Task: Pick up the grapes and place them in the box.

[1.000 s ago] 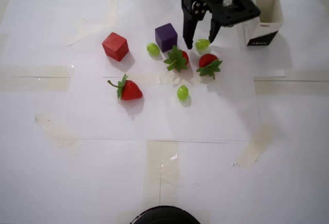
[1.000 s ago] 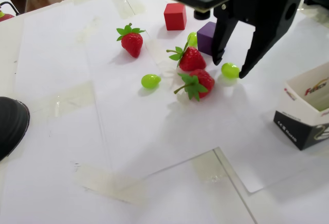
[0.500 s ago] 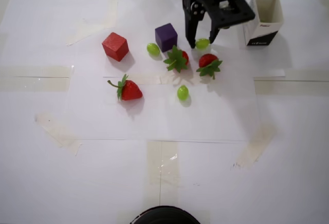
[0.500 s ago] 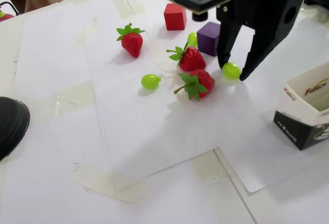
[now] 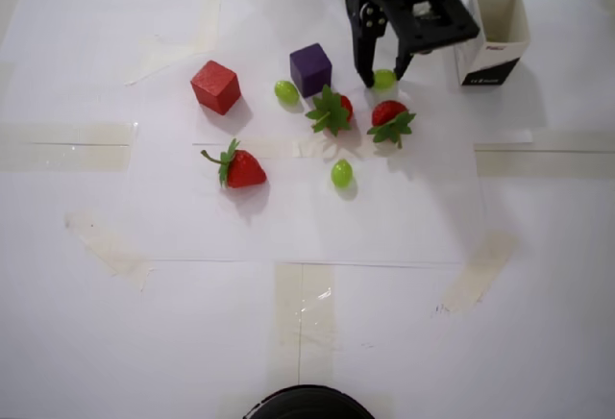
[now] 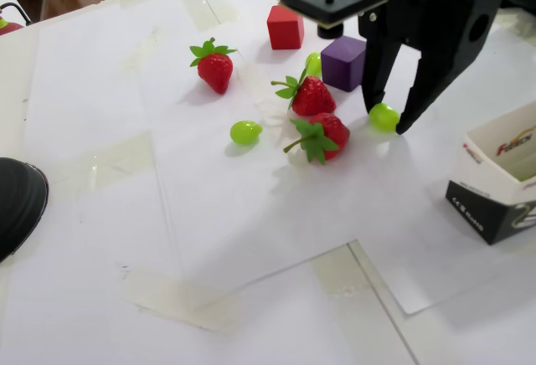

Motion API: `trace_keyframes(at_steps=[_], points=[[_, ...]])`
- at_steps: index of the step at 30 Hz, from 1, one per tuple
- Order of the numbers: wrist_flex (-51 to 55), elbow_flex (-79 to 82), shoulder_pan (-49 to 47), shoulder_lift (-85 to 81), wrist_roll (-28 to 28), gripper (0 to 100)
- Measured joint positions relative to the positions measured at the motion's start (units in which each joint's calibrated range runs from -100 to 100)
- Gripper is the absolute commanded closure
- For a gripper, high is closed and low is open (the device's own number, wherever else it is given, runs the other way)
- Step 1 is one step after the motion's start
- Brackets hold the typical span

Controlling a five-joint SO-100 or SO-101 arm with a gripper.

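Overhead view, left to right: red wooden cube [image 5: 215,86], red plastic strawberry with green leaves [image 5: 240,167], small glossy light-green grape [image 5: 285,92], purple cube [image 5: 310,69], second strawberry [image 5: 332,110], second grape [image 5: 341,173] lying nearer the bottom edge, third strawberry [image 5: 389,119], third grape [image 5: 383,79], then the tall white carton box with a black band [image 5: 496,35], all on the white paper-covered surface [image 5: 288,323].

The black gripper [image 5: 382,77] straddles the third grape with its tips at surface level. Jaws are narrowed around it, one on each side; overhead they look touching or nearly so, firm clamping cannot be told.

The fixed view gives the side angle: the gripper [image 6: 389,120] fingers come down steeply, and the grape [image 6: 383,116] sits low between the tips, just beside the third strawberry [image 6: 322,135]. This view also shows the box [image 6: 505,182] print and open top. The first grape [image 6: 313,64] is partly hidden behind the second strawberry [image 6: 311,95] here; overhead shows it whole.
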Motion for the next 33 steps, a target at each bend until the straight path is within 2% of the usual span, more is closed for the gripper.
trace_keyframes(at_steps=[8, 16, 33], points=[[13.99, -12.13, -0.52, -1.73, 1.71, 90], [26.17, -26.52, -7.19, -3.09, 0.24, 92], [27.91, -31.22, -19.93, -3.18, -3.66, 92]])
